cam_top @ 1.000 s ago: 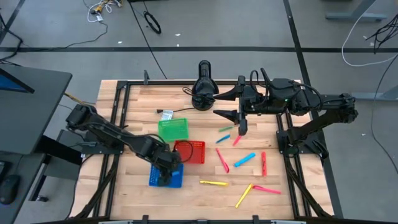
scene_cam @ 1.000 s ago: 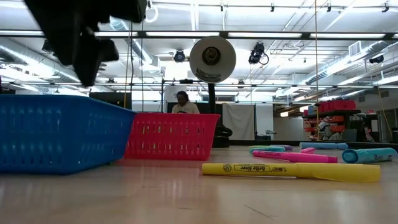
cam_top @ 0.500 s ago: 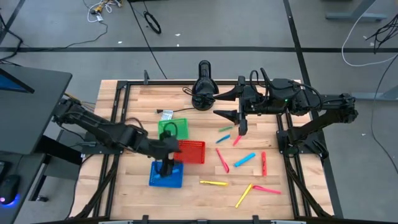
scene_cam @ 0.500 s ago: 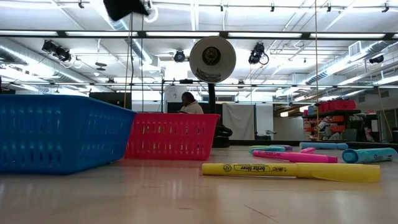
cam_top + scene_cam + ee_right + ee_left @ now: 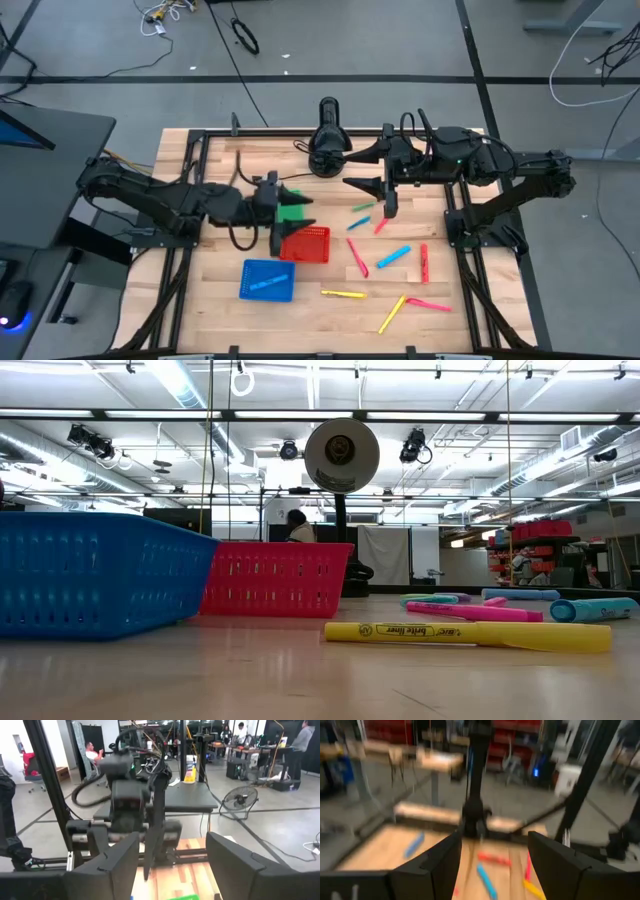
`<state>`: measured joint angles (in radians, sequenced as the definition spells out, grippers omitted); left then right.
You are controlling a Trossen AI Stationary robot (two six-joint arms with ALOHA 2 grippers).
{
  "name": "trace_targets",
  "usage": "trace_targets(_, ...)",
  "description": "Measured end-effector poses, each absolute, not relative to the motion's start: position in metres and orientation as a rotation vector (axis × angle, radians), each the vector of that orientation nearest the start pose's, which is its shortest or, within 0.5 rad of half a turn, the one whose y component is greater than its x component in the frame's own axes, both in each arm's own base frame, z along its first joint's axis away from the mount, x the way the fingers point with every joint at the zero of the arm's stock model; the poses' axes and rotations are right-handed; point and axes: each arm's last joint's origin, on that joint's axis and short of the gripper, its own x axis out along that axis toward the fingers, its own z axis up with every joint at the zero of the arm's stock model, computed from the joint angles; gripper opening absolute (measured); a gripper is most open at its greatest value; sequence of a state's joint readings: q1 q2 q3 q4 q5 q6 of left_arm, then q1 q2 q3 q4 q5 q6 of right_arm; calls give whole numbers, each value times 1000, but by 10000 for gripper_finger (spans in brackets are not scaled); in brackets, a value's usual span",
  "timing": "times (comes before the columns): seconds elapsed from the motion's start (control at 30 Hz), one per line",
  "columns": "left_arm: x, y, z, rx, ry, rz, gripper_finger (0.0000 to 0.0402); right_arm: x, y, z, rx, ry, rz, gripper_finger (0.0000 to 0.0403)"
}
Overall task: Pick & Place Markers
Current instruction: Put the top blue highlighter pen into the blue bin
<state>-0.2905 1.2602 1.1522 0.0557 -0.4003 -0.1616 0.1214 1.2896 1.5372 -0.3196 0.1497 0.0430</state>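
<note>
Lifted off the blue basket (image 5: pixel 267 281), the left gripper (image 5: pixel 291 212) now hovers partly open over the green basket (image 5: pixel 291 211); a blue marker (image 5: pixel 268 284) lies inside the blue basket. Right gripper (image 5: pixel 379 167) waits spread apart, beyond the red basket (image 5: pixel 311 243).

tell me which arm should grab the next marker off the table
Probably the right. Its gripper hangs open just above the green marker and the pink marker. The left gripper, also open and empty, is over the green basket, farther from the loose markers.
</note>
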Motion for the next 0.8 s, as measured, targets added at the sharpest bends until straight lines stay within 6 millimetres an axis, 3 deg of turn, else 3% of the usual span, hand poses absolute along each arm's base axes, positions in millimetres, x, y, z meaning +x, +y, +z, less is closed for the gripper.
trace_targets(0.23,277,-55,407,-154,-197,153,233,264,28,463,54,124,-33,233)
trace_targets(0.5,277,-54,408,-120,-209,157,233,262,26,459,85,174,-50,233)
trace_targets(0.63,277,-54,408,-115,-209,159,233,253,14,451,100,299,-136,233)
trace_targets(0.8,277,-54,408,-114,-206,159,233,237,-7,455,90,437,-226,233)
